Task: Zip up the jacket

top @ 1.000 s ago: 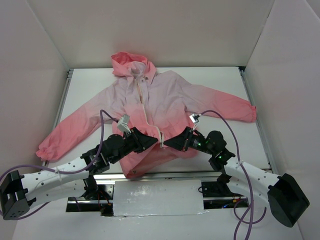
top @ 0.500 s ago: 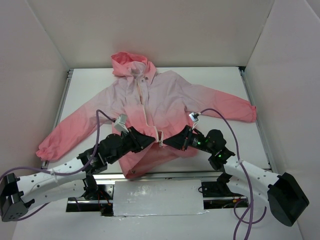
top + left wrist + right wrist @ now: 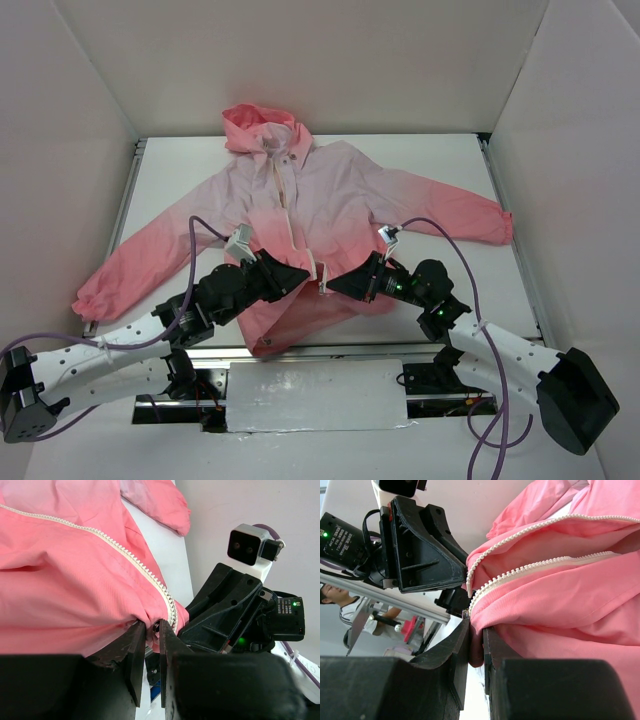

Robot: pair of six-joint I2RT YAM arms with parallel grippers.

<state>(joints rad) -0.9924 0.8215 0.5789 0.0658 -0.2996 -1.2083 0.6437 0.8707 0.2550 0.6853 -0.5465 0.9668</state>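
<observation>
The jacket (image 3: 340,200) lies flat on the white table, hood at the far side, sleeves spread, coral hem toward me. Its pale zipper (image 3: 290,215) runs down the front and its two halves are still apart at the bottom in the right wrist view (image 3: 530,567). My left gripper (image 3: 308,276) is shut on the coral hem at the zipper's lower end (image 3: 152,630). My right gripper (image 3: 333,284) faces it, almost touching, and is shut on a fold of the other hem edge (image 3: 476,647). The hem is lifted well off the table between them.
White walls close in the table on three sides. A metal rail (image 3: 125,200) runs along the left edge. A silver plate (image 3: 315,395) covers the near edge between the arm bases. Purple cables (image 3: 200,250) loop above both arms.
The left gripper, still holding the hem, has shifted slightly away from the near edge. The left wrist has moved a little to the left.
</observation>
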